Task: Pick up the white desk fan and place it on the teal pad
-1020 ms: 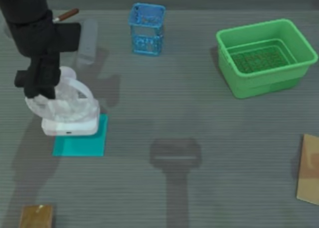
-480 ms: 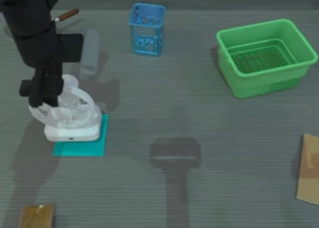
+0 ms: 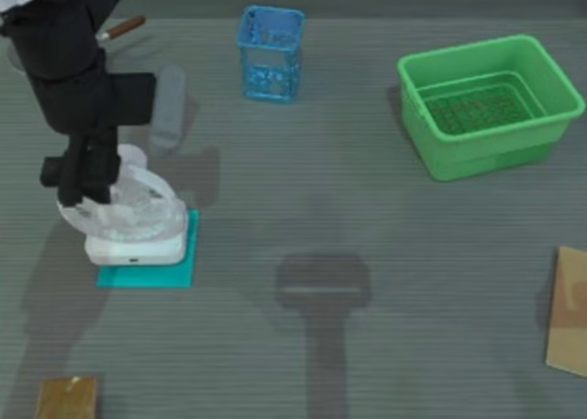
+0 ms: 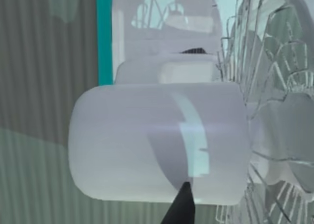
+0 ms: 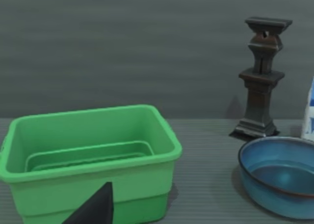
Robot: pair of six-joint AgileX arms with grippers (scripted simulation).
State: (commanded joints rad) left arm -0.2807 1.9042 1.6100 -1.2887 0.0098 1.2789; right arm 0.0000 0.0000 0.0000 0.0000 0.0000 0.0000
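Left gripper [image 3: 81,171] clamped on white desk fan [image 3: 128,219]; fan base over teal pad [image 3: 174,274], left side of grey ribbed table [image 3: 367,217]. Right gripper state: cannot tell.

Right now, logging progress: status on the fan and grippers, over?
Left gripper shut on the white desk fan, at the table's left. Fan's base over the teal pad. Right arm out of the top view. Nothing in the way.
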